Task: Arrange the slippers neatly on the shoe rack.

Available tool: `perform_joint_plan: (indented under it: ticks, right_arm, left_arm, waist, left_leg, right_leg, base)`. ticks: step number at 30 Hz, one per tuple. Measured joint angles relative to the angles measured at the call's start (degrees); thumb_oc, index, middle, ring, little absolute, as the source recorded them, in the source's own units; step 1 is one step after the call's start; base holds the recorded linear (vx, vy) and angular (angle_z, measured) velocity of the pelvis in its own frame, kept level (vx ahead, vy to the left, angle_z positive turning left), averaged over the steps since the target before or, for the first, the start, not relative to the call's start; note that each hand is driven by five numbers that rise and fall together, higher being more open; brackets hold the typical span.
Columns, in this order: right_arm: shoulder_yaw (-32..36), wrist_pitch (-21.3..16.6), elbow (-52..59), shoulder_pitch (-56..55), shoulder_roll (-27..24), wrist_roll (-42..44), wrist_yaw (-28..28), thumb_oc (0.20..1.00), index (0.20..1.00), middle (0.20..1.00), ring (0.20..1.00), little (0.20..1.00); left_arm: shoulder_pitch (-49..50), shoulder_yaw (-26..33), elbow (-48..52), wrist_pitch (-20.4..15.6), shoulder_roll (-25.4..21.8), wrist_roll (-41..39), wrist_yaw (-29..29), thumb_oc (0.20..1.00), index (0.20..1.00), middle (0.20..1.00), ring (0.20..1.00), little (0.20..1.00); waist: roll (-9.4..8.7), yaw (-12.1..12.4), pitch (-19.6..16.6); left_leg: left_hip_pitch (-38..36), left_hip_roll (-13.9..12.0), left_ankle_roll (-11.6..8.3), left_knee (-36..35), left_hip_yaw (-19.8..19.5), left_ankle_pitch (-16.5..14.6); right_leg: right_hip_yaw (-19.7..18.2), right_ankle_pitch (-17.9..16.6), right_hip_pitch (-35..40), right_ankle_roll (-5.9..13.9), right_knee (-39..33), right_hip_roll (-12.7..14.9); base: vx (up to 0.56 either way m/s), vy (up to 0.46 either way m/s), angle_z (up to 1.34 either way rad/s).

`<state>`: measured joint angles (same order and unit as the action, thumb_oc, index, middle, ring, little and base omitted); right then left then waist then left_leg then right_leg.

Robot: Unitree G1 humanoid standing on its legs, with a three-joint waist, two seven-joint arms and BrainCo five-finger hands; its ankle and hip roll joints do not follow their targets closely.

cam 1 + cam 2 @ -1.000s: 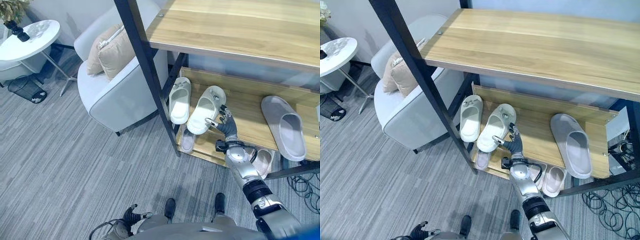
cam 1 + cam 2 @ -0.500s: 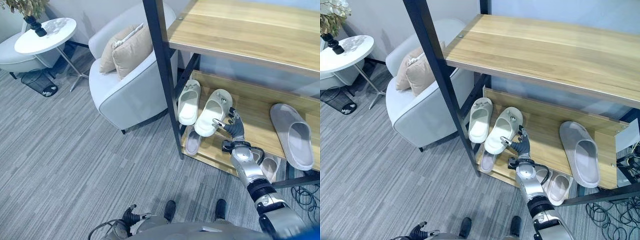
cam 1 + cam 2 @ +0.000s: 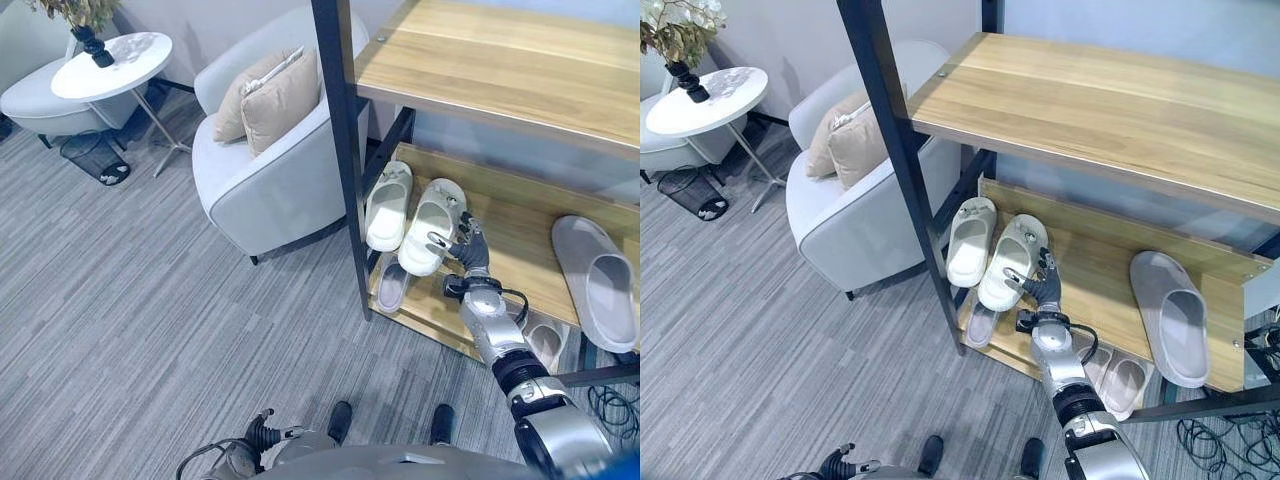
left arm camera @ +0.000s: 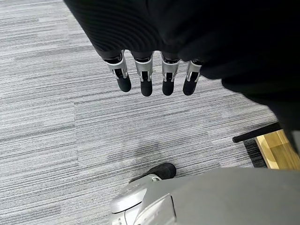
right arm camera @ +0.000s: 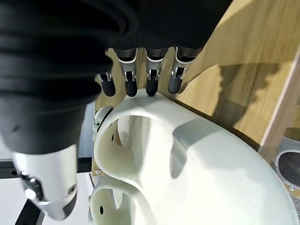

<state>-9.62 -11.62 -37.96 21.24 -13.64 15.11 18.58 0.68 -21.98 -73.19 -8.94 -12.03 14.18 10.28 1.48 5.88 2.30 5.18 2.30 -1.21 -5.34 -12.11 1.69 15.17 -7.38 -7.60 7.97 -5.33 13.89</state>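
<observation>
Right hand (image 3: 1041,285) rests straight, relaxed fingers against the white slipper (image 3: 1008,262) — nothing gripped. Judged step: straightening it; next, a nudge toward its mate (image 3: 970,240) — just beyond.

R arm stretched fwd and up; right hand (image 3: 463,249) fingers straight and spread, dark tips (image 5: 150,87) touching the cream-white foam slipper (image 3: 428,226), thumb apart, nothing gripped. L arm low at the side; left hand (image 3: 262,432) hanging, fingers (image 4: 145,78) straight in a row, relaxed, holding nothing.
</observation>
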Motion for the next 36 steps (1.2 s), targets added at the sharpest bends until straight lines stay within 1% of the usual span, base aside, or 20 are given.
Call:
perform_joint_plan:
  ticks: [2,5,8,15,16,17,18,20,21,22,23,26,27,29,30,31,32,33,36]
  right_arm:
    - [0.0,0.0,-0.3,0.5,-0.2,0.0,0.0,1.000,1.000,1.000,1.000,1.000]
    - [0.3,0.0,-1.6,1.8,-1.3,-0.1,0.1,1.000,1.000,1.000,1.000,1.000]
    - [0.4,0.0,-1.6,2.1,-1.0,-0.2,0.9,1.000,1.000,1.000,1.000,1.000]
    - [1.1,0.0,-1.6,1.3,-1.0,-0.2,0.9,1.000,1.000,1.000,1.000,1.000]
    - [1.5,0.4,-0.8,0.7,-1.1,-0.3,1.0,1.000,1.000,1.000,1.000,1.000]
    - [1.6,0.8,2.1,0.1,-1.0,-1.3,1.4,1.000,1.000,1.000,1.000,1.000]
    - [2.7,0.7,1.8,0.1,-1.2,-1.4,1.9,1.000,1.000,1.000,1.000,1.000]
    - [4.4,0.8,1.8,-0.5,-2.0,-1.3,2.1,1.000,1.000,1.000,1.000,1.000]
    - [4.5,0.8,2.8,-0.9,-2.7,-1.4,2.1,1.000,1.000,1.000,1.000,1.000]
    - [4.6,0.8,3.0,-1.0,-2.8,-1.4,2.1,1.000,1.000,1.000,1.000,1.000]
    - [4.6,1.0,4.6,-2.7,-3.7,-3.2,2.0,1.000,1.000,1.000,1.000,1.000]
    - [4.6,1.2,6.9,-5.1,-6.6,-7.2,1.6,1.000,1.000,1.000,1.000,1.000]
    - [4.8,1.4,7.0,-5.7,-9.6,-10.0,1.7,1.000,1.000,1.000,1.000,1.000]
    - [4.7,2.1,9.1,-5.7,-15.5,-17.0,1.3,1.000,1.000,1.000,1.000,1.000]
    - [4.7,2.1,9.8,-5.7,-16.6,-19.1,1.4,1.000,1.000,1.000,1.000,1.000]
    - [4.6,2.2,10.0,-6.1,-19.4,-24.0,1.2,1.000,1.000,1.000,1.000,1.000]
    - [4.6,2.3,10.0,-6.4,-21.1,-25.7,1.2,1.000,1.000,1.000,1.000,1.000]
    - [5.0,3.0,9.9,-6.4,-23.0,-29.4,1.4,1.000,1.000,1.000,1.000,1.000]
    - [4.9,3.9,7.3,-6.5,-23.5,-32.4,1.5,1.000,1.000,1.000,1.000,1.000]
  left_arm:
    - [0.0,0.0,0.0,0.0,0.0,0.0,0.0,1.000,1.000,1.000,1.000,1.000]
    - [-0.1,0.0,0.0,0.0,0.0,0.0,0.0,1.000,1.000,1.000,1.000,1.000]
    - [-0.3,-0.1,0.0,0.0,0.0,0.0,0.0,1.000,1.000,1.000,1.000,1.000]
    - [-0.3,0.0,0.0,0.3,0.3,0.0,-0.1,1.000,1.000,1.000,1.000,1.000]
    - [-1.5,0.1,0.0,0.9,0.9,-0.2,-0.1,1.000,1.000,1.000,1.000,1.000]
    - [-2.6,0.3,-1.2,1.9,1.2,-0.9,0.0,1.000,1.000,1.000,1.000,1.000]
    - [-2.5,0.2,-1.3,1.9,0.9,-1.7,0.1,1.000,1.000,1.000,1.000,1.000]
    - [-2.2,0.2,-1.3,1.9,0.9,-2.3,0.0,1.000,1.000,1.000,1.000,1.000]
    - [-1.8,0.2,-1.3,1.9,0.9,-2.3,0.0,1.000,1.000,1.000,1.000,1.000]
    - [-1.7,0.2,-1.3,1.9,1.0,-2.3,0.0,1.000,1.000,1.000,1.000,1.000]
    - [-1.6,1.9,-1.3,1.9,1.0,-2.3,-0.4,1.000,1.000,1.000,1.000,1.000]
    - [-1.7,2.5,-1.2,2.0,0.9,-2.3,-0.7,1.000,1.000,1.000,1.000,1.000]
    - [-1.0,2.3,-1.3,2.0,0.5,-2.3,-1.2,1.000,1.000,1.000,1.000,1.000]
    - [-0.7,2.4,-1.4,1.9,0.3,-2.2,-1.7,1.000,1.000,1.000,1.000,1.000]
    - [-0.6,2.5,-1.4,1.9,0.2,-2.1,-1.7,1.000,1.000,1.000,1.000,1.000]
    - [-0.5,3.0,-1.4,1.7,-0.1,-1.6,-2.3,1.000,1.000,1.000,1.000,1.000]
    - [-0.5,3.1,-1.4,1.7,-0.2,-1.5,-2.7,1.000,1.000,1.000,1.000,1.000]
    - [0.0,4.2,-1.4,1.3,-0.4,-1.5,-2.9,1.000,1.000,1.000,1.000,1.000]
    - [0.1,4.1,-2.2,1.1,-0.4,-1.1,-3.4,1.000,1.000,1.000,1.000,1.000]
  waist:
    - [0.00,0.0,0.0]
    - [0.01,0.1,0.0]
    - [0.11,0.3,0.1]
    - [0.46,0.0,0.1]
    - [0.48,-0.5,0.0]
    - [0.65,-1.6,0.0]
    - [0.75,-2.1,-0.1]
    - [0.69,-2.2,-0.1]
    - [0.73,-1.9,-0.2]
    - [0.73,-2.1,-0.2]
    - [0.57,-2.2,-0.4]
    - [0.28,-3.1,-0.5]
    - [-0.19,-3.6,-0.9]
    - [-0.79,-3.7,-1.2]
    - [-0.97,-4.1,-1.4]
    - [-1.44,-4.5,-1.6]
    - [-1.63,-4.5,-1.8]
    - [-1.96,-4.9,-2.0]
    - [-1.93,-5.7,-2.3]
  left_leg:
    - [0.3,0.0,-0.01,0.0,-0.1,0.0]
    - [0.9,0.0,-0.15,0.0,-1.4,0.3]
    - [0.9,0.1,-0.11,0.0,-1.5,0.4]
    - [-0.2,0.1,-0.15,0.0,-1.2,0.4]
    - [-0.5,0.1,-0.19,0.0,-1.2,0.3]
    - [-1.0,0.0,-0.17,0.0,-0.6,0.3]
    - [-1.4,-0.1,-0.24,0.0,-0.7,0.3]
    - [-2.1,-0.3,-0.34,0.0,-0.4,0.2]
    - [-2.2,-0.3,-0.34,0.0,0.0,0.2]
    - [-2.3,-0.3,-0.34,0.0,0.3,0.2]
    - [-2.5,-0.3,-0.34,0.0,0.5,0.2]
    - [-2.7,-0.4,-0.33,0.0,0.7,0.2]
    - [-3.0,-0.4,-0.32,0.0,1.1,0.2]
    - [-3.5,-0.5,-0.29,0.0,2.2,0.1]
    - [-3.6,-0.6,-0.29,0.0,2.3,0.1]
    - [-3.8,-0.8,-0.35,-0.1,2.5,0.0]
    - [-3.8,-0.9,-0.36,-0.1,2.5,0.0]
    - [-4.0,-1.1,-0.41,-0.3,2.9,-0.1]
    - [-4.3,-1.4,-0.37,-0.3,3.8,-0.4]
  right_leg:
    - [0.3,0.1,0.0,0.04,0.0,0.0]
    - [1.3,0.2,0.0,0.14,0.0,0.1]
    - [1.4,0.2,-0.1,0.15,0.0,0.1]
    - [1.4,0.3,0.8,0.16,0.0,0.1]
    - [1.1,0.4,1.1,0.20,0.0,0.1]
    - [1.0,0.3,1.2,0.20,0.0,0.2]
    - [1.0,0.3,1.7,0.21,0.0,0.0]
    - [0.6,0.4,2.2,0.14,0.0,-0.2]
    - [0.4,0.4,2.1,0.09,0.0,-0.2]
    - [0.0,0.4,2.0,0.08,0.0,-0.2]
    - [-0.3,0.3,2.1,0.05,0.0,-0.3]
    - [-0.4,0.2,2.2,0.13,-0.1,-0.3]
    - [-0.9,0.1,2.2,0.07,0.0,-0.4]
    - [-2.0,-0.1,2.1,-0.09,-0.1,-0.6]
    - [-2.2,-0.2,2.1,-0.13,-0.1,-0.7]
    - [-2.4,-0.2,2.2,-0.24,-0.2,-0.9]
    - [-2.4,-0.2,2.2,-0.25,-0.3,-1.0]
    - [-2.7,-0.3,2.2,-0.36,-0.3,-1.0]
    - [-3.6,-0.3,2.1,-0.48,-0.3,-1.5]
  base:
    - [0.01,0.000,0.06]
    - [0.01,0.001,0.22]
    - [0.00,-0.002,0.02]
    - [0.01,-0.021,-0.01]
    - [0.03,-0.054,-0.11]
    - [0.02,-0.049,-0.10]
    - [0.00,-0.037,-0.11]
    - [0.00,-0.020,-0.06]
    - [0.00,-0.024,-0.14]
    - [0.00,-0.025,-0.14]
    - [0.00,-0.041,-0.09]
    - [0.00,-0.033,-0.08]
    - [-0.01,-0.049,-0.21]
    - [0.00,-0.052,-0.23]
    - [0.01,-0.045,-0.12]
    - [0.01,-0.043,-0.07]
    - [0.00,-0.028,-0.11]
    - [0.01,-0.037,-0.15]
    - [0.02,-0.043,-0.17]
